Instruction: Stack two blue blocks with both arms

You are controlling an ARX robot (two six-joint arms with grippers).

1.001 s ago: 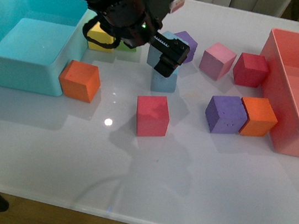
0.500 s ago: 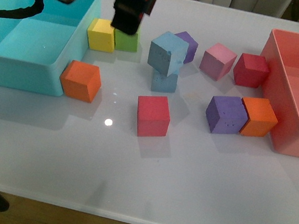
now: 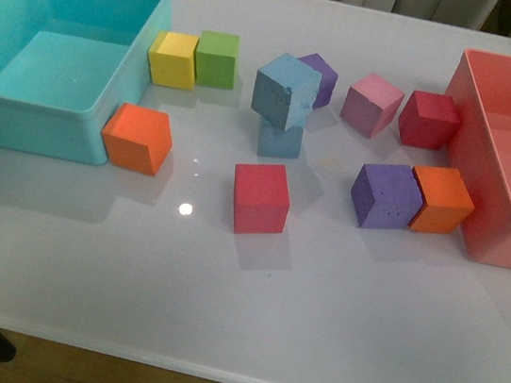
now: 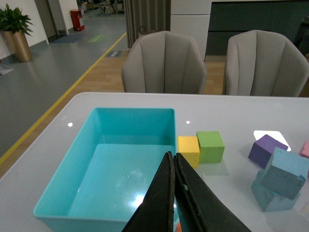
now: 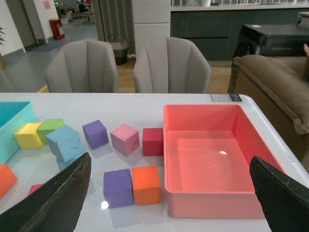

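This looks like an open office or showroom floor, not a home. In the upper part of the left wrist view, a long grey floor (image 4: 34,82) runs back with a yellow line (image 4: 72,92) painted along it, past a potted plant (image 4: 14,26) at upper left and a red bin (image 4: 77,19). Two grey upholstered chairs (image 4: 164,63) face the white table (image 3: 313,323). The right wrist view shows dark cabinets (image 5: 217,29) along the back and a brown sofa (image 5: 275,92) at right.
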